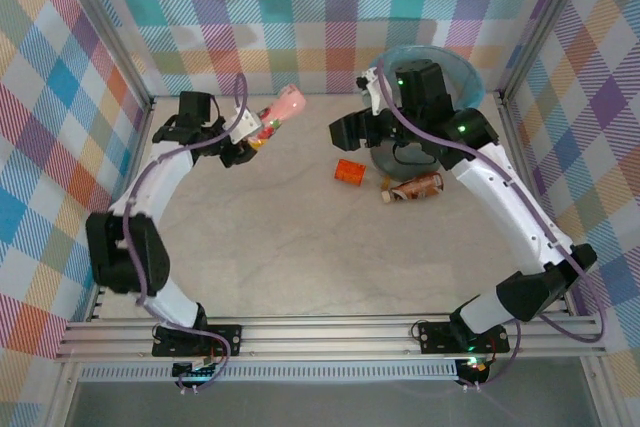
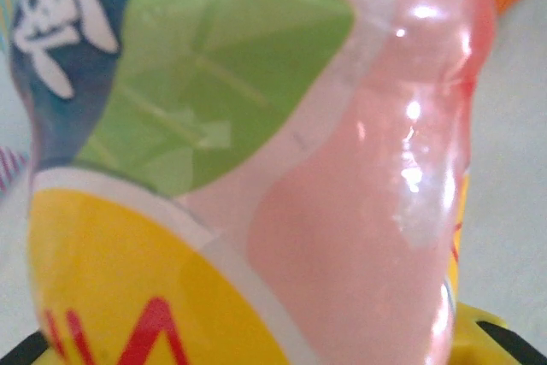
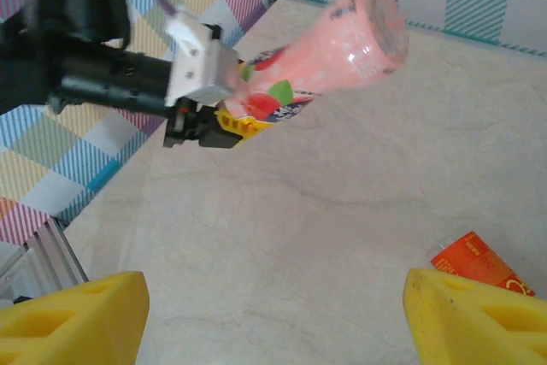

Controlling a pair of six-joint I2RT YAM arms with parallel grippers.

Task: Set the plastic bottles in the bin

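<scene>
The right gripper (image 3: 273,322) holds its yellow fingers (image 3: 73,314) wide apart, nothing between them. Near the beige stone-look table's (image 3: 282,237) far corner, the left gripper (image 3: 239,117) clamps a tilted pink plastic bottle (image 3: 342,49) by its labelled end. An orange-red labelled bottle (image 3: 474,264) lies on the table nearer.

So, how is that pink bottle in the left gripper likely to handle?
The pink bottle looks glossy, so it may slip. The left gripper holds it by one end, so it could pivot or droop. Its round body might roll if dropped.
</scene>
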